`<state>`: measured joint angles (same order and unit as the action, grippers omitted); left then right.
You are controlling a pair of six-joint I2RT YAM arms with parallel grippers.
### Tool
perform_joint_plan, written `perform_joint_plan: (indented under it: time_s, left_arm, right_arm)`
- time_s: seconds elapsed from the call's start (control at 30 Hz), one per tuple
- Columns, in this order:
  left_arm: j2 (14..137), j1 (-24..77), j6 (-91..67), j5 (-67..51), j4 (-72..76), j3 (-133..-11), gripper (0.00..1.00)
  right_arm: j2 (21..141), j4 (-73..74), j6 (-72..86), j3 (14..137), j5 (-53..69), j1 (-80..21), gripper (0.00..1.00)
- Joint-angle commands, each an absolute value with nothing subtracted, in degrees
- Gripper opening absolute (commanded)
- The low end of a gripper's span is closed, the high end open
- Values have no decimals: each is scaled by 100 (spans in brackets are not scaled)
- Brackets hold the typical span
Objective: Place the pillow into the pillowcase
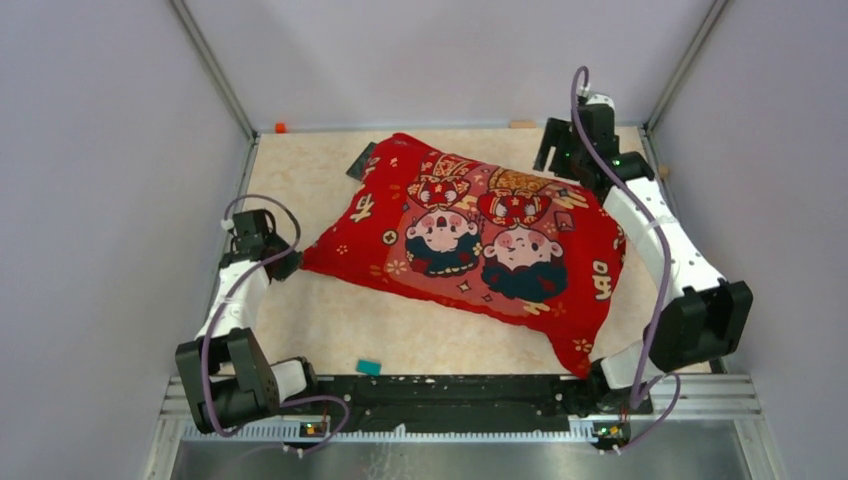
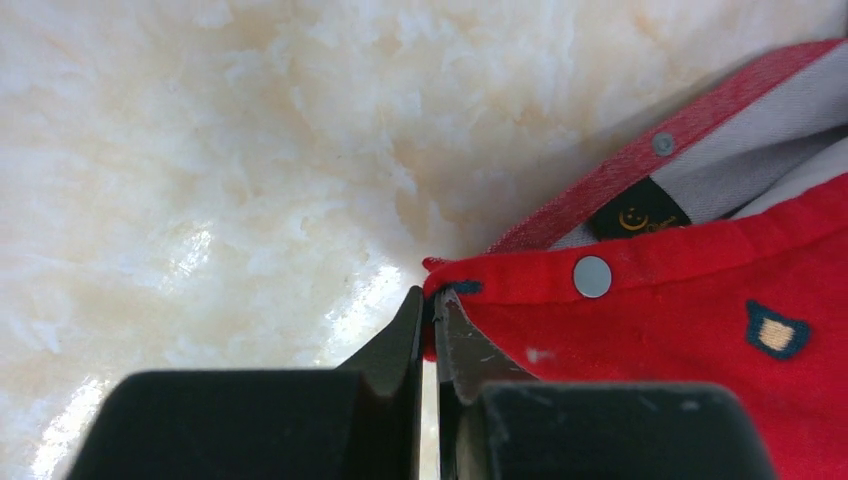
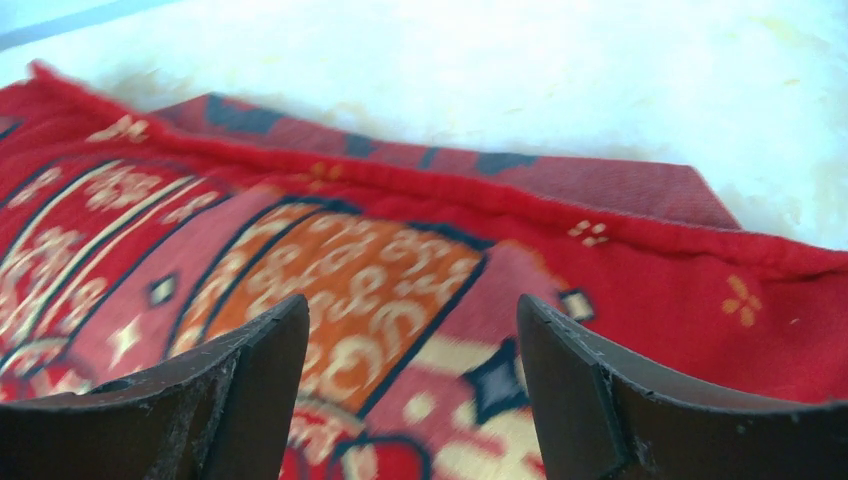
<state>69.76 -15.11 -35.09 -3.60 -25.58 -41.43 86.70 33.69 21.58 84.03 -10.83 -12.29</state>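
The red pillowcase (image 1: 470, 235) with two cartoon children lies plump and slanted across the marble table (image 1: 330, 325). The pillow is hidden inside it. In the left wrist view the case's mouth (image 2: 700, 250) gapes a little, with metal snaps (image 2: 592, 276) and a pale strip (image 2: 760, 170) inside; I cannot tell whether that is pillow or lining. My left gripper (image 1: 292, 262) (image 2: 428, 300) is shut on the red hem at the case's left corner. My right gripper (image 1: 556, 158) (image 3: 412, 310) stands open well above the printed top (image 3: 380, 270) near the far right edge, holding nothing.
A dark flat object (image 1: 358, 162) pokes out from under the case's far left edge. A small teal block (image 1: 369, 367) lies near the front rail. An orange piece (image 1: 281, 128) and a wooden piece (image 1: 522, 124) sit at the back wall. Enclosure walls stand close on both sides.
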Motion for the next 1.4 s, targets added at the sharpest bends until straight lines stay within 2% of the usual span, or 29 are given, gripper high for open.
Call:
perform_joint_plan:
  time_s: [0.0,0.07,0.1,0.13,0.33,0.5,0.6,0.83,1.0,1.37]
  left_arm:
    - [6550,-1357,-3067,253,-2521,-4674,20]
    - [6451,-1232,-2944,432,-2568,-4850,56]
    - [6405,-1158,-2882,465,-2567,-4943,83]
    - [6366,-1057,-2817,516,-2570,-5033,97]
    - [6331,398,-2576,1248,-2756,-6027,99]
    - [6550,1532,-2463,901,-2707,-6601,99]
    - [6817,2465,-2330,1076,-2702,-6946,99]
    - [7394,3748,-2145,1026,-2405,-7314,99]
    - [7696,3867,-2090,752,-2454,-7608,99]
    - [7475,3867,-1900,1072,-2199,-7353,99]
  right_arm:
    - [8122,3786,2039,8534,-1531,-1938,75]
    - [7984,3844,2052,8479,-1675,-2179,75]
    - [7923,3858,2063,8447,-1694,-2279,76]
    - [7831,3859,2085,8419,-1677,-2346,78]
    - [7409,3875,2132,8184,-1794,-2724,81]
    - [6940,3698,2287,7768,-1758,-2731,82]
    - [6668,3513,2343,7522,-1649,-2733,82]
    - [6386,3266,2411,7271,-1358,-2733,83]
    - [6216,2998,2349,7092,-1188,-2734,84]
    - [6170,2755,2224,6976,-1267,-2734,86]
